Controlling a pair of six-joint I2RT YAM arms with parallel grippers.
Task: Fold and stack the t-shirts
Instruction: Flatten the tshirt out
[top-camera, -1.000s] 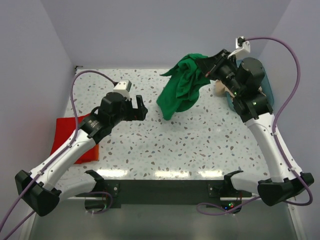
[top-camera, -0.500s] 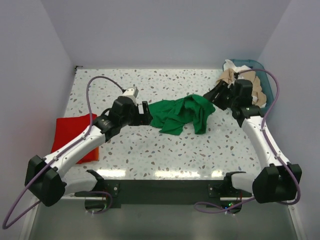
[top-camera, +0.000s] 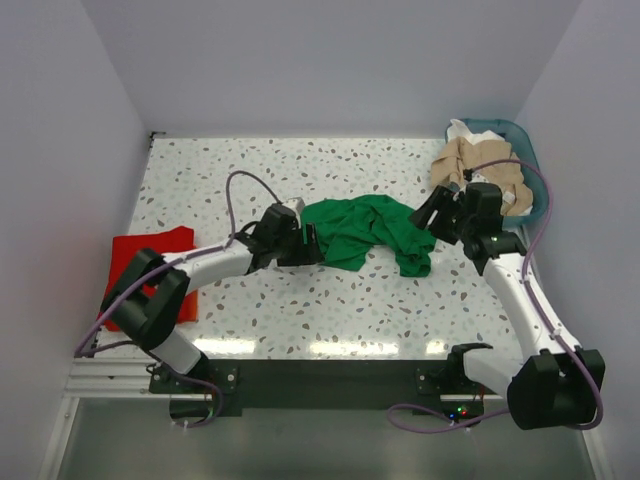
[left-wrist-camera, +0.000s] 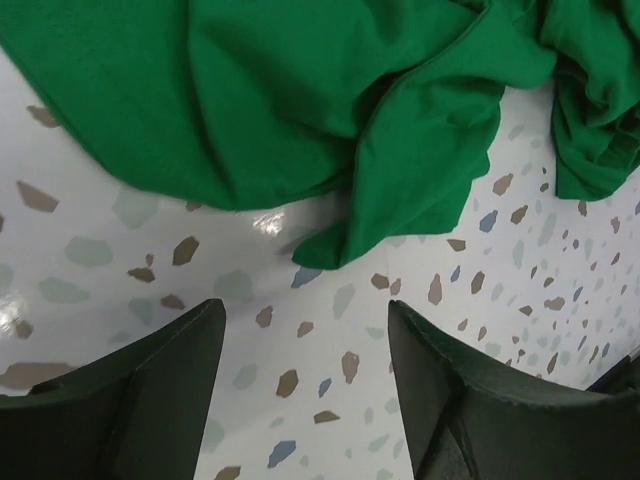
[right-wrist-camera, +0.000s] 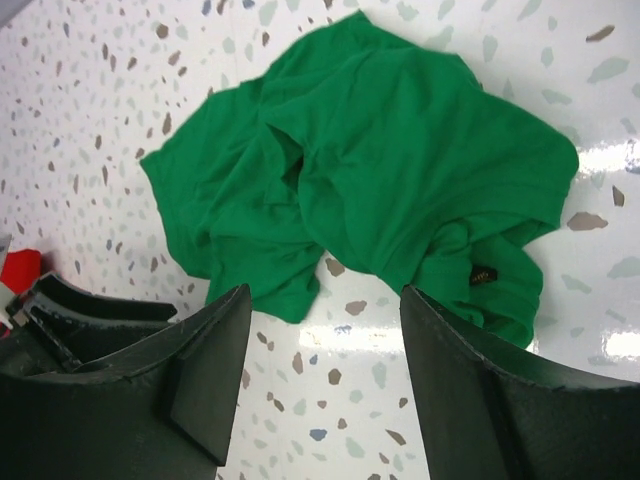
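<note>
Bright green cloth t-shirt (top-camera: 368, 232) lies crumpled and unfolded on the speckled white worktop (top-camera: 300, 310), roughly mid-surface.

Left tool (top-camera: 312, 247): low, at the green shirt's left edge. Wrist view shows both fingers spread with only bare worktop between them. A folded corner of green cloth sits just ahead of the fingertips, apart from them. Nothing gripped.

Right tool (top-camera: 428, 212): at the green shirt's right edge, held well above the cloth. Its fingers are spread too, with nothing between. From its wrist view the shirt spreads out beyond the fingertips, a small dark label showing near the closest fold.

Red cloth t-shirt (top-camera: 150, 262): flat, folded, well to the left of the green shirt, near the worktop's left edge.

Beige cloth shirt (top-camera: 478, 165) and a bit of white cloth (top-camera: 462, 130): heaped in the teal plastic basket (top-camera: 525, 150), to the far right and back of the green shirt, the beige draping over the basket rim.
</note>
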